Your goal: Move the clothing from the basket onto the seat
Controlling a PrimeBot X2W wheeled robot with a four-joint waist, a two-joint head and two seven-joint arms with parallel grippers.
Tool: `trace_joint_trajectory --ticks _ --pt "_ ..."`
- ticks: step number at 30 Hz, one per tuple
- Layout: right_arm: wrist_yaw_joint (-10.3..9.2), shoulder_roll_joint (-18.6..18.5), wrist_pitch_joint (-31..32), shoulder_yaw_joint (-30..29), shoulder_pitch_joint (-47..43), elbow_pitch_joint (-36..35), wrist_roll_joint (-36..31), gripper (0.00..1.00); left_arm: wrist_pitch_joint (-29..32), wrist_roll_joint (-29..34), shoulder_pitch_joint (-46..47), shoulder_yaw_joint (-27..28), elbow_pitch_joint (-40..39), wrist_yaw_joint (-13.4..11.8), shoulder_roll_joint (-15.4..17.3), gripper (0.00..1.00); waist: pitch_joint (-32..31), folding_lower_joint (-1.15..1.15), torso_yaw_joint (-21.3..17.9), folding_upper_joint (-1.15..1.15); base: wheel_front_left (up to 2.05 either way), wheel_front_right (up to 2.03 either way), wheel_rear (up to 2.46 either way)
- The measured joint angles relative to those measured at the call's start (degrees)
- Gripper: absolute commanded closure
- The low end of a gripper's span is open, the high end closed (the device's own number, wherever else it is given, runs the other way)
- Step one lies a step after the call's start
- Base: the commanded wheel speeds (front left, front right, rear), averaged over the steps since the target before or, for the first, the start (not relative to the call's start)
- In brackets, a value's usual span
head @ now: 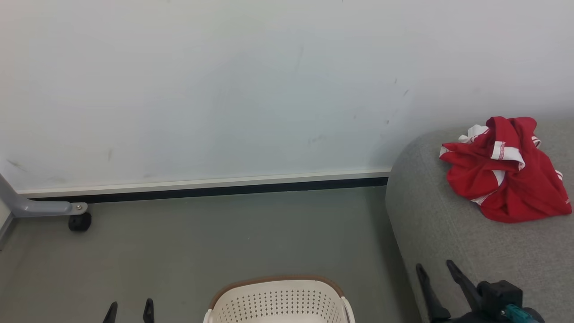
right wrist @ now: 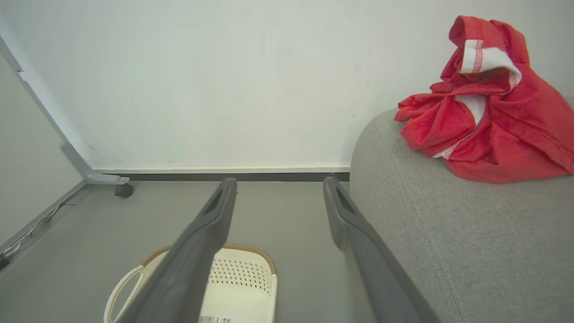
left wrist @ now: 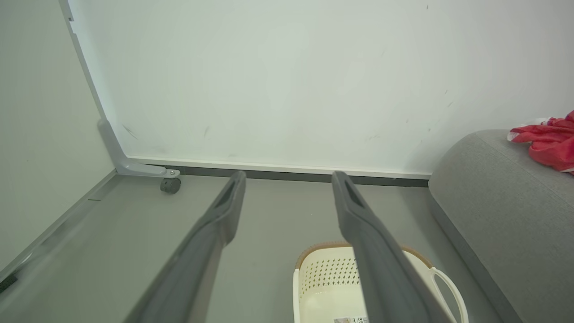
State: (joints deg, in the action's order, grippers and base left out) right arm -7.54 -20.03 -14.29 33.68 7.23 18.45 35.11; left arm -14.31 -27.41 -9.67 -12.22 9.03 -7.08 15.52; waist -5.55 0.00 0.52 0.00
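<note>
Fingers (left wrist: 215,233) apart on left gripper (head: 130,305) and right gripper (head: 434,265); basket's (head: 278,298) lower part cut off.

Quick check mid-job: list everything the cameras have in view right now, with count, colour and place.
clothing: one, red with white trim, bunched on the seat near the wall
seat: one, light grey, right side, against the wall
basket: one, cream with brown rim, on the floor left of the seat, nothing seen inside
wall: one, white, behind everything
floor: one, grey, under the basket
metal leg: one, grey, far left, with a black wheel
left tool: one, dark, open and empty, lower left
right tool: one, dark, open and empty, lower right by the seat
</note>
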Motion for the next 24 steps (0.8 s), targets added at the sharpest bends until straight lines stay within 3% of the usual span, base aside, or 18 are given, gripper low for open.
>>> trace_joint_trajectory --ticks 9,24 --pt "0.00 3.02 0.00 -7.78 -5.25 -3.70 -6.50 0.00 0.00 2.35 -1.13 2.25 -1.25 -0.04 -0.75 0.00 0.67 0.01 -0.81 0.00 0.00 0.00 0.00" --pt "-0.01 6.23 0.00 -14.00 -8.99 -9.65 -14.16 0.00 0.00 4.31 -1.19 3.75 -2.21 -0.04 -1.63 0.00 1.27 0.01 -0.71 0.00 0.00 0.00 0.00"
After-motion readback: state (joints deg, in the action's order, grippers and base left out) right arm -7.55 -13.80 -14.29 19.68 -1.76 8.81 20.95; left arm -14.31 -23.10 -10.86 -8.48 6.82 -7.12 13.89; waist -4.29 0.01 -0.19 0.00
